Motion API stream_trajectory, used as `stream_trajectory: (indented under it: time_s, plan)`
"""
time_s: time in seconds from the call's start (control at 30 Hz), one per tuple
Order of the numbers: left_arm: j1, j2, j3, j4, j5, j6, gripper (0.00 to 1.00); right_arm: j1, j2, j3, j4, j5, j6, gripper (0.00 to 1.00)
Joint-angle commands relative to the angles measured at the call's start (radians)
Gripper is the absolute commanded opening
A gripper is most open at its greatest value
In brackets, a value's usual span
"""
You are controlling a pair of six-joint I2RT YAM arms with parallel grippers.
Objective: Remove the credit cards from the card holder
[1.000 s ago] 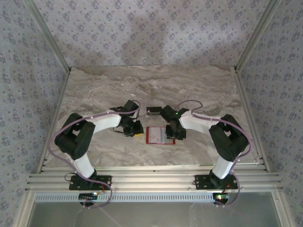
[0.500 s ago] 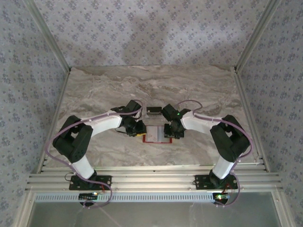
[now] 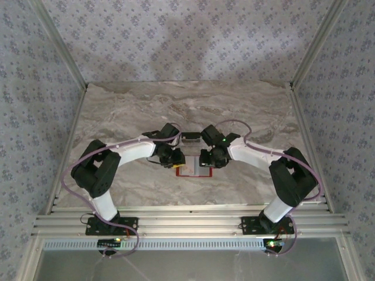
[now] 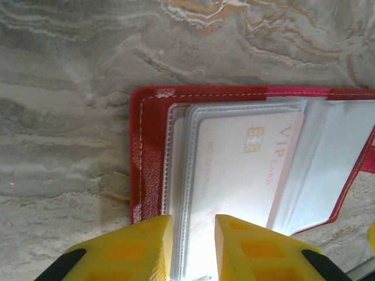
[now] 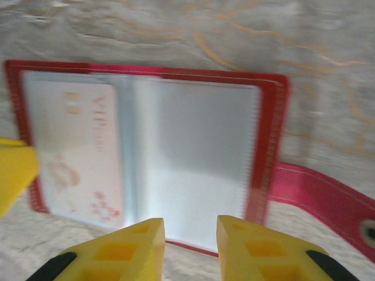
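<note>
Wallet work, and fiddly: the card holder lies open and flat on the marble table, midway between my two arms. A pale VIP card is tucked in a clear sleeve on its left page.

My left gripper hovers over the near left edge of the sleeves, jaws a narrow slot apart and clamping nothing I can see. My right gripper hangs over the near edge of the right page, likewise parted and empty.

To do this well, I judge the right should pin the bare page or red border down (the holder looks light and would slide). The left should then pinch only the card's edge, not the sleeve, and draw it along the pocket's mouth.

Which side that pocket opens on is hard to make out, and any cards behind the stacked sleeves are hidden. The snap tab runs off the frame, and the right wrist view is blurred. Beyond the holder stands a small dark box-like fixture, too small to read.
</note>
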Motion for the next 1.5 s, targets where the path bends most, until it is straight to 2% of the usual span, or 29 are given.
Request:
stream_trajectory:
  time_s: [0.0, 0.23, 0.57, 1.1, 1.47]
  plan:
    - [-0.004, 0.012, 0.025, -0.018, -0.002, 0.019, 0.27, 0.007, 0.018, 0.031, 0.095, -0.135, -0.017, 0.29]
    - [-0.005, 0.054, 0.066, -0.08, -0.043, 0.044, 0.27, 0.007, 0.113, 0.083, 0.139, -0.192, -0.01, 0.27]
    - [-0.005, 0.079, 0.06, -0.101, -0.056, 0.065, 0.21, 0.009, 0.167, 0.084, 0.178, -0.226, -0.006, 0.27]
    - [-0.006, 0.08, 0.063, -0.11, -0.056, 0.07, 0.2, 0.02, 0.167, 0.096, 0.078, -0.094, -0.042, 0.27]
    - [-0.005, 0.068, 0.06, -0.111, -0.059, 0.069, 0.2, 0.023, 0.133, 0.099, 0.083, -0.107, -0.042, 0.27]
